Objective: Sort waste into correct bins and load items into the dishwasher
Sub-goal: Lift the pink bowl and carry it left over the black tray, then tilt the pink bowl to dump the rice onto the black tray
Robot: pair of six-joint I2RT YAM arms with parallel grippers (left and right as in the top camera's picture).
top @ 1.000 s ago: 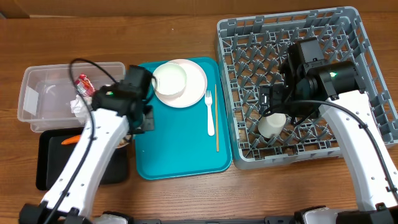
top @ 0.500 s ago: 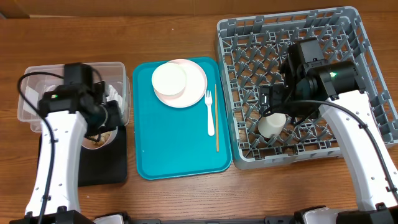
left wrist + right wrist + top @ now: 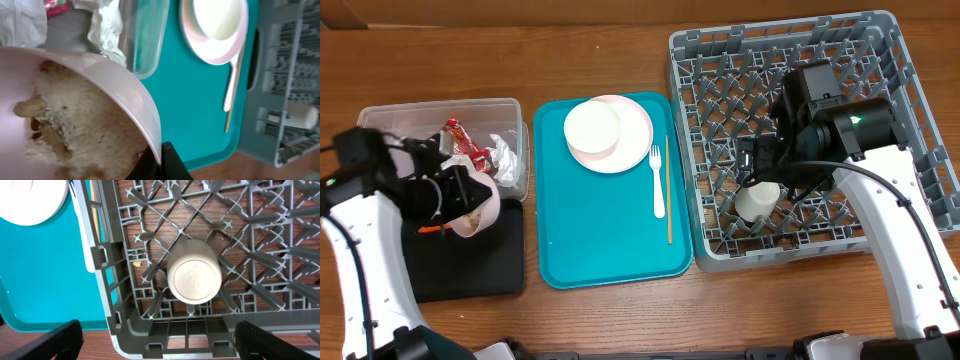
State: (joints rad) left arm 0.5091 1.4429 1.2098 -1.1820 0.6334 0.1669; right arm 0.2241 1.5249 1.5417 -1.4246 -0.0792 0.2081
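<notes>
Over the black tray, the left tool (only fingertips visible) pinches a seemingly tilted pale pink bowl holding beige crumbs; right tool gapes.

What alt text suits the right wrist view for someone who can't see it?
A small white cup sits among the pegs of the grey rack, closed end up. The open right pincer hangs above it, a teal tray beside the rack.
</notes>
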